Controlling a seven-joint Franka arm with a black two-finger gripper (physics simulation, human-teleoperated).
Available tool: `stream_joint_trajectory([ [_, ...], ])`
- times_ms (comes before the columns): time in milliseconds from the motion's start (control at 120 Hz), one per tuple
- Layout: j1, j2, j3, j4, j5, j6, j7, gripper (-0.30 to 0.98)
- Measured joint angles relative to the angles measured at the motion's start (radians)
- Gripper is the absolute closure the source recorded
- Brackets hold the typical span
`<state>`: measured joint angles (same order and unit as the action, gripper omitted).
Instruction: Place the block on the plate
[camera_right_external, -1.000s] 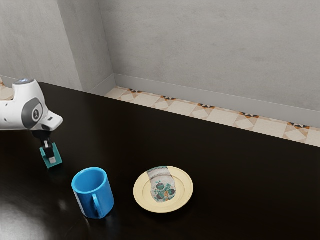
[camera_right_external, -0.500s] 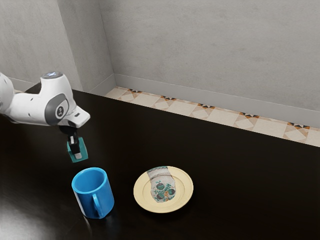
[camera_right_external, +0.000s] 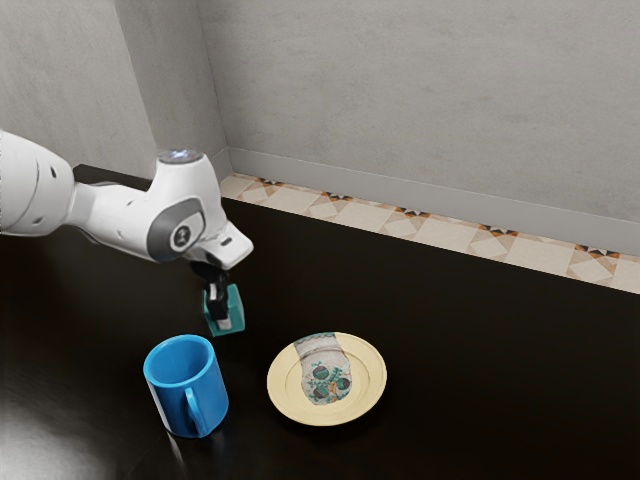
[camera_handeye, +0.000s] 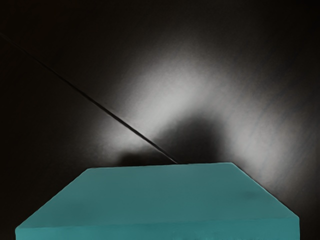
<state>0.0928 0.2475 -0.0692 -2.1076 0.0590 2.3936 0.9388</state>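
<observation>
Dark table (camera_right_external: 480, 340) beneath, block (camera_right_external: 236, 308) in pincer (camera_right_external: 221, 318).

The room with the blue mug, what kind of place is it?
Maybe a plain room in a home, though I can't be sure: there's a dark table, bare grey walls and a patterned tile floor.

Blue mug (camera_right_external: 172, 400) on a black table (camera_right_external: 500, 370)
The mug stands upright at the exterior view's lower left, handle toward the camera; beyond the table, patterned floor tiles (camera_right_external: 375, 219) and a pale skirting (camera_right_external: 420, 192) edge the grey wall (camera_right_external: 420, 90) across the top.
</observation>
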Motion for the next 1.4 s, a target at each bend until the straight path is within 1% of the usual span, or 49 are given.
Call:
stream_joint_trajectory([
  [358,-0.002,0.0,-0.094,0.011,0.062,0.001,-0.09,0.31],
  [567,0.01,0.0,-0.168,0.012,0.11,0.001,-0.148,0.31],
  [750,0.012,-0.003,-0.213,0.017,0.153,0.001,-0.201,0.31],
  [1400,0.016,-0.003,-0.402,0.021,0.263,-0.021,-0.391,0.31],
])
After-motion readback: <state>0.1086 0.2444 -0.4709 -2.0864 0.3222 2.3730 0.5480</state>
